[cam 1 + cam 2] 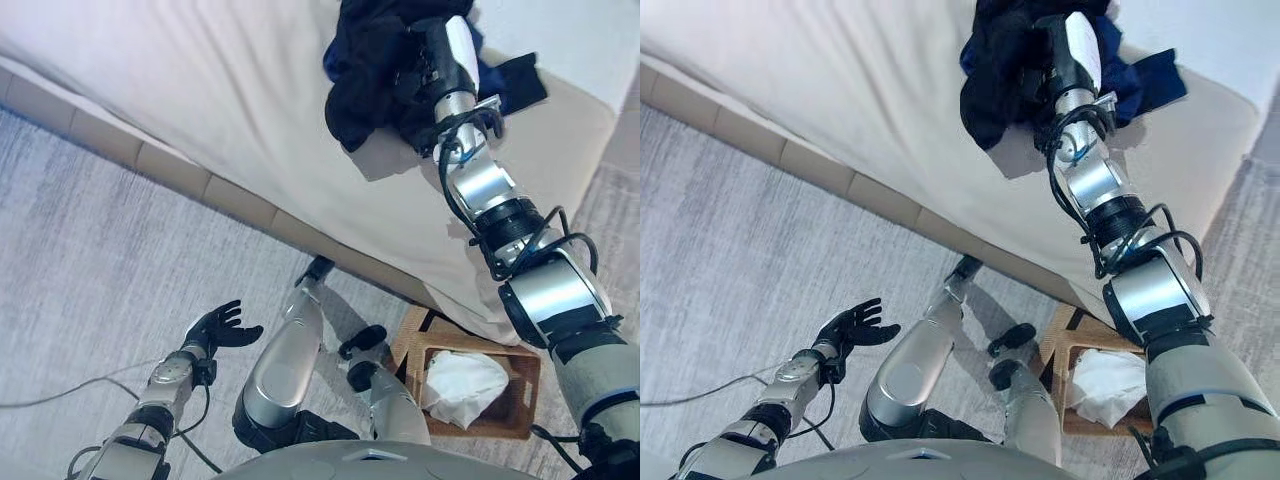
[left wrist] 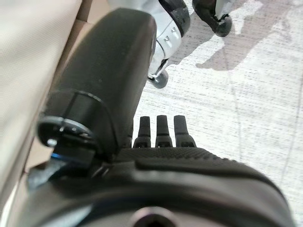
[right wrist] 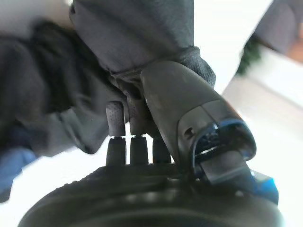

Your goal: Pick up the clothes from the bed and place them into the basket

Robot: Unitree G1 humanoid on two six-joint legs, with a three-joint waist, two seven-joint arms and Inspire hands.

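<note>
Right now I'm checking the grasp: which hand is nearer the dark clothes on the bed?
Right. The right hand is pinching the dark clothes on the bed. The left hand hangs open above the floor, well away from them.

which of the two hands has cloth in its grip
The right hand, up on the bed: its fingers and thumb pinch the dark clothes. The left hand hangs open over the floor, holding nothing.
</note>
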